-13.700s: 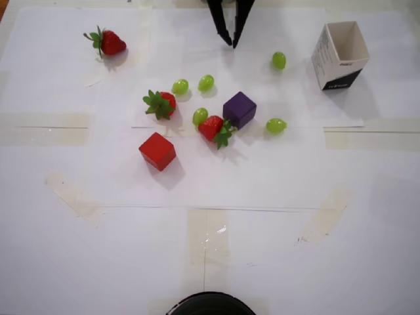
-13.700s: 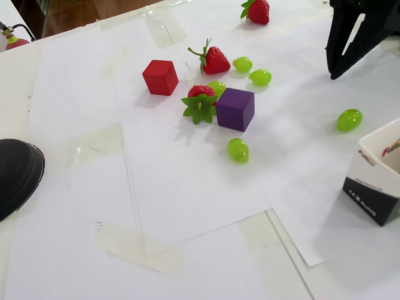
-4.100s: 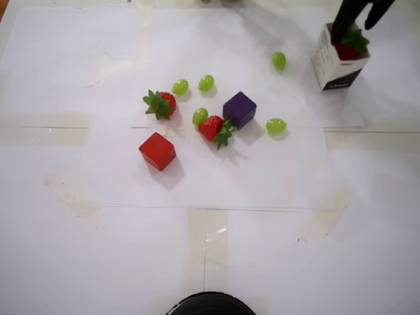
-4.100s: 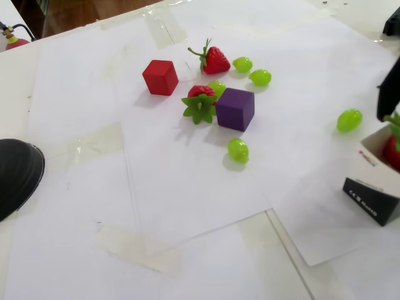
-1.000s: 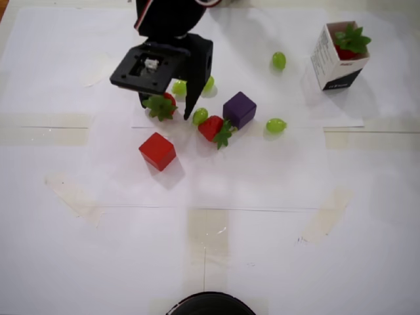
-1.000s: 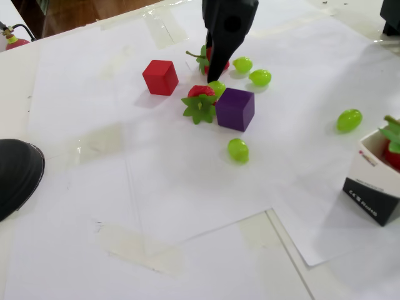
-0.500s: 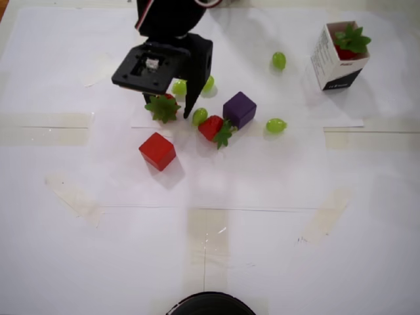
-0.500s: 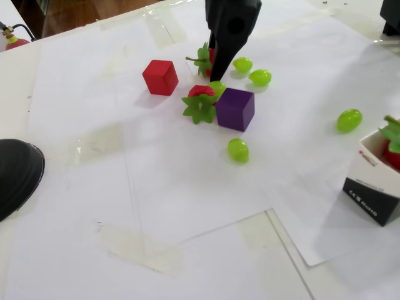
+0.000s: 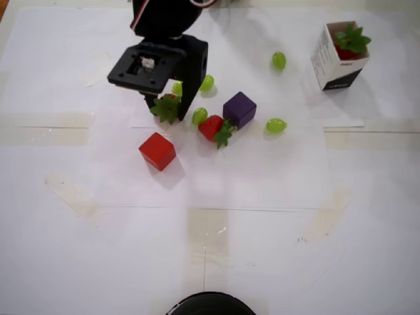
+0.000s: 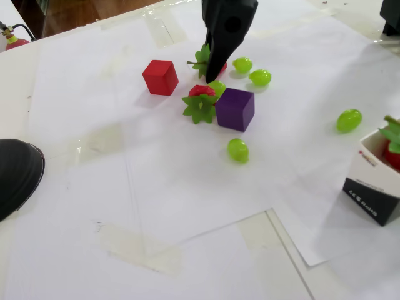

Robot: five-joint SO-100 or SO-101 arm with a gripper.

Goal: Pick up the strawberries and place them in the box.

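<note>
My black gripper (image 9: 168, 107) stands over the middle-left of the paper, shut on a red strawberry (image 9: 165, 109) whose green leaves point up at the overhead camera. In the fixed view those leaves (image 10: 201, 59) stick out left of the gripper (image 10: 210, 69). A second strawberry (image 9: 211, 127) lies against the purple cube (image 9: 239, 109). The white box (image 9: 330, 65) with a black band stands upright at the far right, a third strawberry (image 9: 351, 41) inside it. The box (image 10: 370, 187) shows at the fixed view's right edge.
A red cube (image 9: 157, 151) sits just below-left of the gripper. Several green grapes are scattered around, the nearest (image 9: 200, 115) right beside the gripper's finger, others (image 9: 279, 60) toward the box. A black round object (image 9: 210, 304) sits at the bottom edge.
The fingers have closed in on the strawberry. It shifted slightly right and turned so its leaves face upward. The other objects stayed put.
</note>
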